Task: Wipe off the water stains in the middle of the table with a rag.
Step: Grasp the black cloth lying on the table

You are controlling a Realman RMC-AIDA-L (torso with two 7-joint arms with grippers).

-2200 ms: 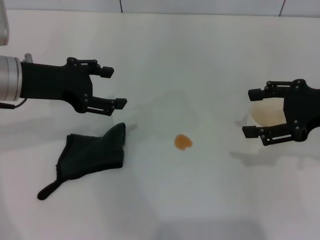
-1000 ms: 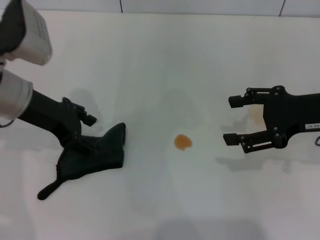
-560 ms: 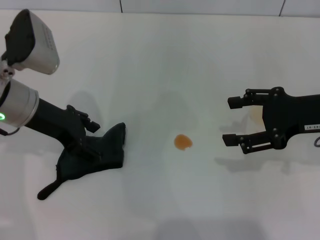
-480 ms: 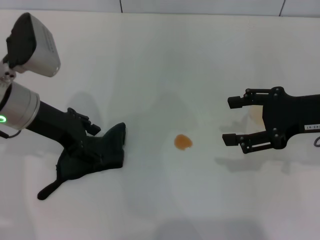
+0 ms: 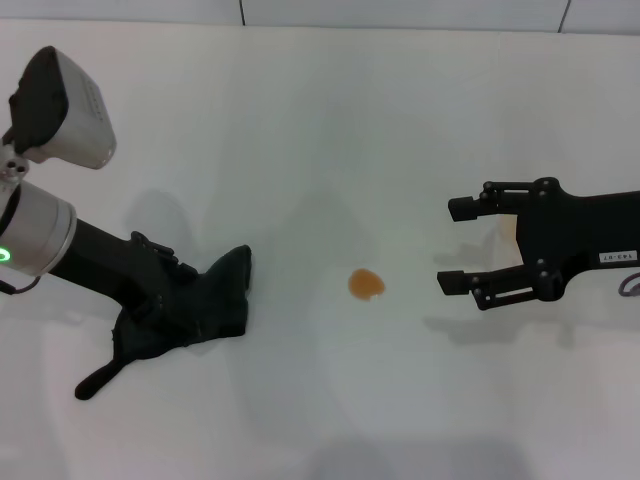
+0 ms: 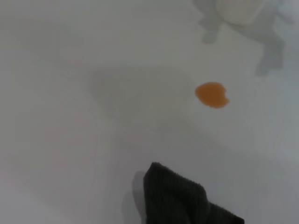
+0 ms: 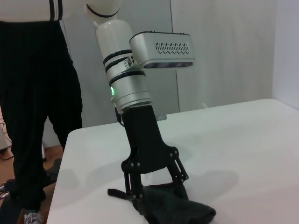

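Observation:
The dark rag [image 5: 200, 310] lies on the left of the white table [image 5: 330, 130], its thin tail pointing toward the near edge. My left gripper [image 5: 165, 290] is lowered onto the rag's left part. In the right wrist view the left gripper [image 7: 156, 193] has its fingers spread, their tips sunk into the rag [image 7: 182, 210]. The orange-brown water stain [image 5: 366, 284] sits mid-table, apart from the rag. The left wrist view shows the stain [image 6: 212, 94] and a corner of the rag [image 6: 180, 198]. My right gripper [image 5: 450, 245] hovers open and empty to the right of the stain.
A whitish cup [image 5: 508, 230] stands behind the right gripper, mostly hidden; the left wrist view shows the cup [image 6: 238, 9] at the frame's edge. A person in dark trousers [image 7: 32, 116] stands past the table's edge [image 7: 58, 177].
My left gripper swung down from above the table onto the rag and sank deeper into it. The right gripper moved toward the stain, covering the cup. Stain unchanged.

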